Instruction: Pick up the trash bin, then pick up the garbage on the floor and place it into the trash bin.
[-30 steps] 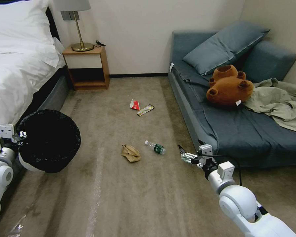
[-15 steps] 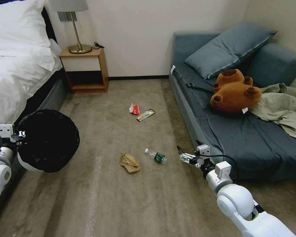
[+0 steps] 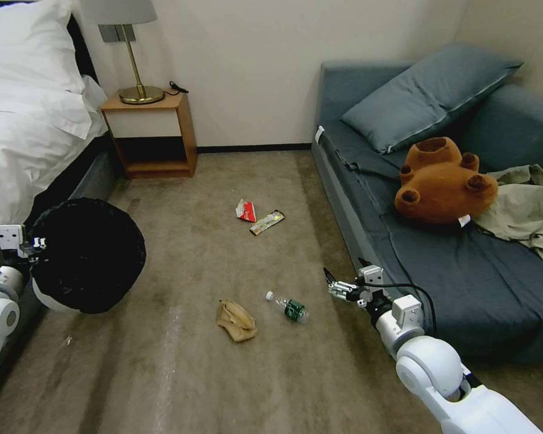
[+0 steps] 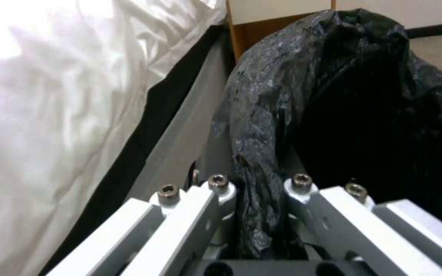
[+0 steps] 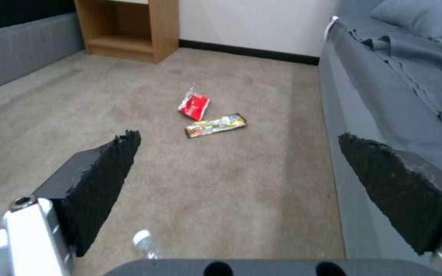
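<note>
The head view looks down over the tan carpeted floor (image 3: 181,374); the right wrist view skims it low, sharing the red-white wrapper (image 3: 246,210) (image 5: 194,107) at 12 o'clock. The left wrist view presses close against the crinkly black bag-lined bin (image 4: 364,115).

Soft, even room light, dimmer toward the carpet (image 3: 181,361) foreground. The white bedding (image 4: 52,96) blows out to glare beside the left wrist. Straight edges bow near the head view's borders.

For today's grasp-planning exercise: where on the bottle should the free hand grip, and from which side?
Grip the bottle across its labelled middle, coming from above. It lies flat on the carpet, cap toward the bed side, so only its upper side is free. The right hand is open nearby.
</note>
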`<state>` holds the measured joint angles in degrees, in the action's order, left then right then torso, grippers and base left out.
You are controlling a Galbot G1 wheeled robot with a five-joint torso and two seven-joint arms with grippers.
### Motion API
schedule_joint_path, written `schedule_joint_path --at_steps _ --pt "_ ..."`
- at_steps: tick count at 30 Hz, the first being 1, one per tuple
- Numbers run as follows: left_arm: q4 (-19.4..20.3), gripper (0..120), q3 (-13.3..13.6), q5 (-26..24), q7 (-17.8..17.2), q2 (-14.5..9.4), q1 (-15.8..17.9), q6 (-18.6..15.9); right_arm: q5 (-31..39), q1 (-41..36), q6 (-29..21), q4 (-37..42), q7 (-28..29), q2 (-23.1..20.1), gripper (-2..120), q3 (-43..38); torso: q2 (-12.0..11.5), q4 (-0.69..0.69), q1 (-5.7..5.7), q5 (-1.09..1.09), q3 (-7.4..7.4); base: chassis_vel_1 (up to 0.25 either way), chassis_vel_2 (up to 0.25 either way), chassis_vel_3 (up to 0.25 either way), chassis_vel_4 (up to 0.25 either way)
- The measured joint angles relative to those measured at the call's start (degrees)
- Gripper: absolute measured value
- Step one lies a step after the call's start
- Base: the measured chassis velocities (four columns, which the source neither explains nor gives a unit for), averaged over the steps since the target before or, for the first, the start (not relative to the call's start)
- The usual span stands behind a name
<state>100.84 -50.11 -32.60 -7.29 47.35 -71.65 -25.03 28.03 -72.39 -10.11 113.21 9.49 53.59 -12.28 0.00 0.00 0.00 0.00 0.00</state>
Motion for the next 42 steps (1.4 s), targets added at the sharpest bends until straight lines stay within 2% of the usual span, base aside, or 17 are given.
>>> schedule_joint_path --at_steps 28,35,42 --pt "-0.4 5 -0.9 0.1 0.3 1.7 -1.3 1.1 -0.8 0.0 0.3 -1.0 0.4 0.7 100 1.8 0.0 0.0 0.0 0.0 0.0 -0.138 0.139 0.132 -0.139" --pt "-0.4 5 -1.0 -0.1 0.3 1.9 -0.8 1.1 -1.5 3.1 -1.2 -1.5 0.3 -0.7 100 4.8 0.0 -0.01 0.01 0.0 0.0 -0.047 0.045 0.052 -0.043" --pt "-0.2 5 -1.2 0.4 0.9 2.7 -1.8 1.4 -1.6 11.3 -3.9 -4.0 -1.8 -3.4 100 11.6 0.0 0.0 0.0 0.0 0.0 0.0 0.0 0.0 0.0"
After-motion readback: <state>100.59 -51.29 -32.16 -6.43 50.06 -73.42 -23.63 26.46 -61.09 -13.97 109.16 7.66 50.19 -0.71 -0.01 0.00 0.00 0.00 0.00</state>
